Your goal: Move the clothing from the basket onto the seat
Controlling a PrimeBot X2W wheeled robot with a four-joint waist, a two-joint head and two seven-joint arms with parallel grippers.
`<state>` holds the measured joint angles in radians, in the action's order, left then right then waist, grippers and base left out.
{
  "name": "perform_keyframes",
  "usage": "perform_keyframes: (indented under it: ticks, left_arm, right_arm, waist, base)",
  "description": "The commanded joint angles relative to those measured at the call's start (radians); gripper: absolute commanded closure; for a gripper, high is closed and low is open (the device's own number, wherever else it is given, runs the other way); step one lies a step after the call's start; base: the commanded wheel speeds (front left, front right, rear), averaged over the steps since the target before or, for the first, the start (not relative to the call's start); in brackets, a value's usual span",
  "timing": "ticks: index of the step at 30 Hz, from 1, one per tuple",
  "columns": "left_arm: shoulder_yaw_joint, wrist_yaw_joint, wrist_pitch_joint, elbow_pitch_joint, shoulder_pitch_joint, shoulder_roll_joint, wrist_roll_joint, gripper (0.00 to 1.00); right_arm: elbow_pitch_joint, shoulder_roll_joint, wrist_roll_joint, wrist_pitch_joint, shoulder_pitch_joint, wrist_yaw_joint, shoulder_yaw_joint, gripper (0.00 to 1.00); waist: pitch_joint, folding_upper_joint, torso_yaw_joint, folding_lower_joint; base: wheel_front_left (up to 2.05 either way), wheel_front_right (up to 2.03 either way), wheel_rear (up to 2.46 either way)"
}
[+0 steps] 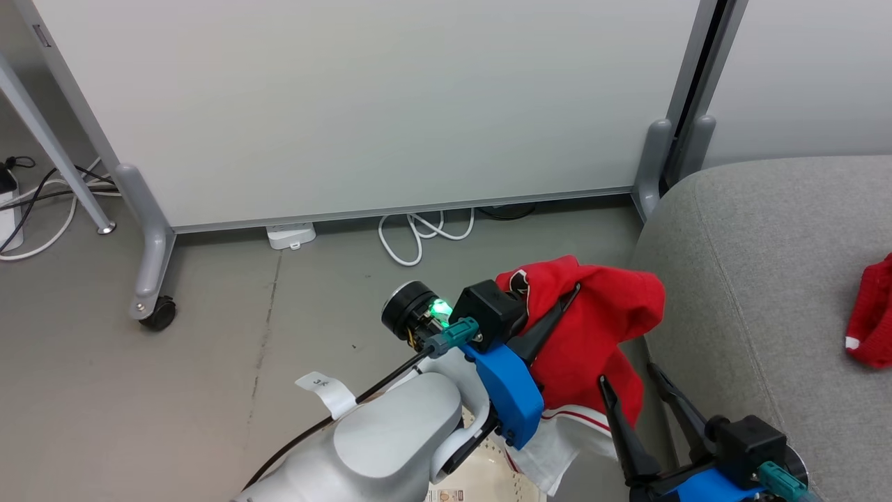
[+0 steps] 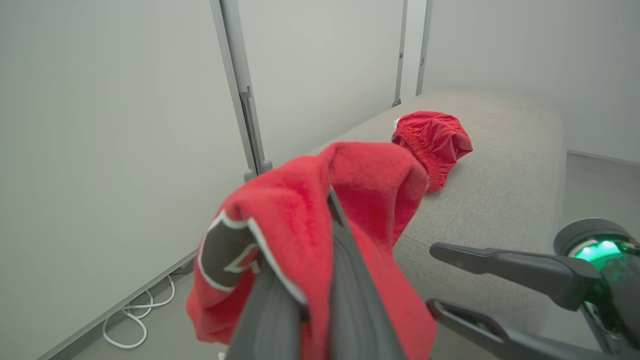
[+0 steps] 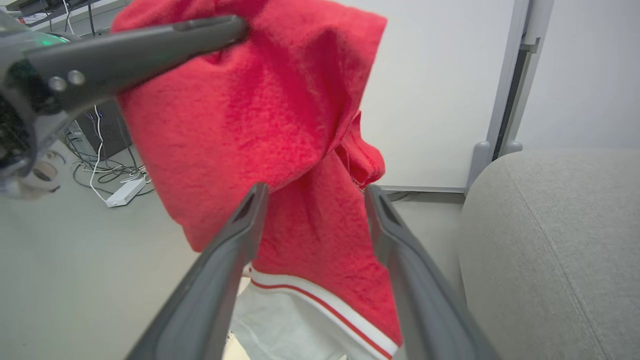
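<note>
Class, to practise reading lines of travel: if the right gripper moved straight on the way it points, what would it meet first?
Most likely the red garment hanging from the left gripper; depth is unclear.

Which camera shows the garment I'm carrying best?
Head view: the garment hangs nearly whole from the left tool, logo to white hem, beside the seat. The left wrist view gives its bunched top and logo. The right wrist view, close up, gives its red body and striped hem, edges cropped.
</note>
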<state>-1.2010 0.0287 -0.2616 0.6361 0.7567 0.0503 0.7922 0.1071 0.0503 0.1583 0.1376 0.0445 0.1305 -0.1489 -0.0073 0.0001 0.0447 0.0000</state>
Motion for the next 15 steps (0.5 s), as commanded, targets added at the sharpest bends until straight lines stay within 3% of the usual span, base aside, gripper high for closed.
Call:
perform_keyframes:
  ticks: [1, 15]
  left_arm:
    - [0.000, -0.003, -0.005, -0.002, 0.016, 0.000, 0.006, 1.00]
    - [-0.019, -0.005, -0.005, 0.003, 0.027, 0.000, 0.016, 1.00]
  right_arm:
    - [0.001, 0.000, 0.000, 0.000, -0.003, 0.001, -0.004, 0.00]
    - [0.023, 0.000, 0.054, -0.015, -0.035, 0.001, -0.102, 0.00]
  waist:
    - [0.001, -0.0001, -0.001, 0.0000]
    - [0.005, -0.0001, 0.004, 0.0000]
  base:
    - [0.00, 0.00, 0.00]
    - [0.00, 0.00, 0.00]
